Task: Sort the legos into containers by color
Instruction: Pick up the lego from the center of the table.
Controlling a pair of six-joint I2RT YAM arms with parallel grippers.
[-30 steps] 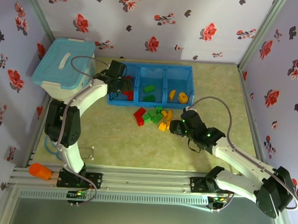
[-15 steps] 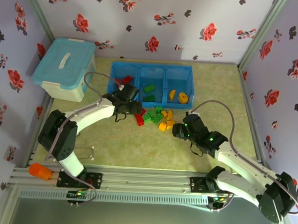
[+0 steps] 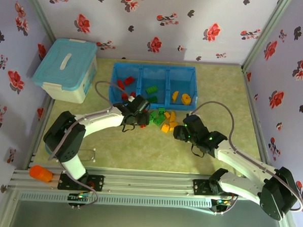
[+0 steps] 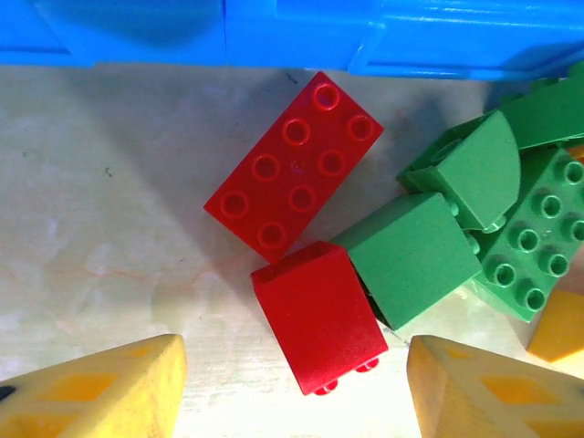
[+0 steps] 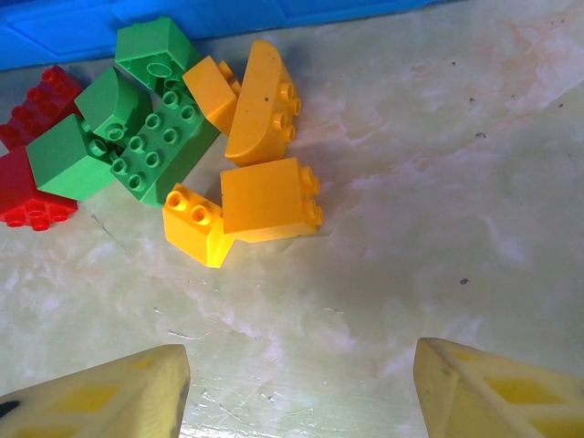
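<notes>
From above: left claw (image 3: 140, 118) and right claw (image 3: 177, 131) flank loose legos (image 3: 161, 116) on the tabletop (image 3: 224, 87) beside the blue tray (image 3: 154, 67). Left wrist: claw spread, empty; red eight-stud brick (image 4: 294, 166) runs diagonally, lower-left to upper-right, studs up. Right wrist: claw wide, empty, yellow-orange bricks (image 5: 269, 199) ahead.

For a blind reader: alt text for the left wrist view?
Two red studded plastic bricks lie on a pale tabletop beside green bricks, below a bright blue tray wall. Open yellow fingertips sit in the bottom corners.

Table (image 3: 218, 91) (pale, marbled) bears loose legos (image 3: 161, 116), blue tray (image 3: 159, 67), tub (image 3: 65, 68).
</notes>
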